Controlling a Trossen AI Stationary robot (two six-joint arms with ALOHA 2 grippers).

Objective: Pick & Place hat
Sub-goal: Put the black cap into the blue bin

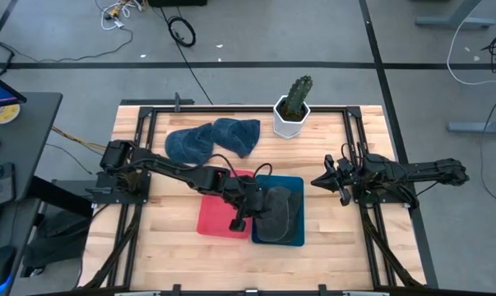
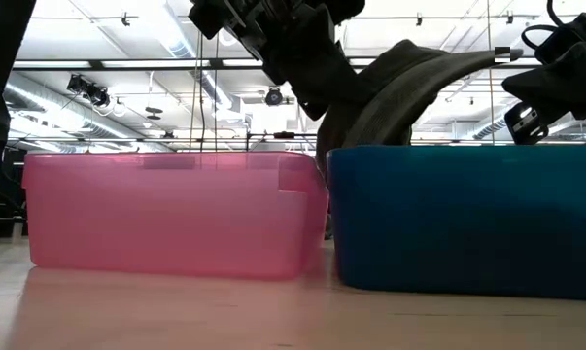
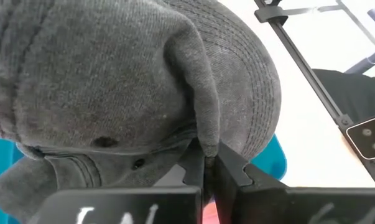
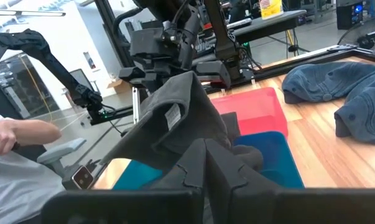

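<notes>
A grey hat (image 1: 279, 212) sits tilted over the blue bin (image 1: 295, 182), its lower part below the rim in the low view (image 2: 409, 83). My left gripper (image 1: 246, 207) reaches in from the table's left and is shut on the hat. A pink bin (image 1: 210, 218) stands against the blue bin's left side. My right gripper (image 1: 320, 182) waits shut, right of the blue bin, touching nothing. From its wrist view the hat (image 4: 181, 112) rises above the blue bin (image 4: 268, 149). My left gripper (image 3: 207, 168) pinches a raised fold of the grey hat's crown (image 3: 206, 140) between its two fingers (image 3: 234, 165). It comes slanting down from the table's left. The hat is tilted, partly above the blue bin's rim (image 2: 467, 151); whether it rests on the bin's floor is hidden.
Two blue hats (image 1: 215, 138) lie on the far part of the table. A cactus in a white pot (image 1: 293, 111) stands at the far edge, right of them. A black metal frame (image 1: 145, 131) borders the table. Bare wood lies along the near edge.
</notes>
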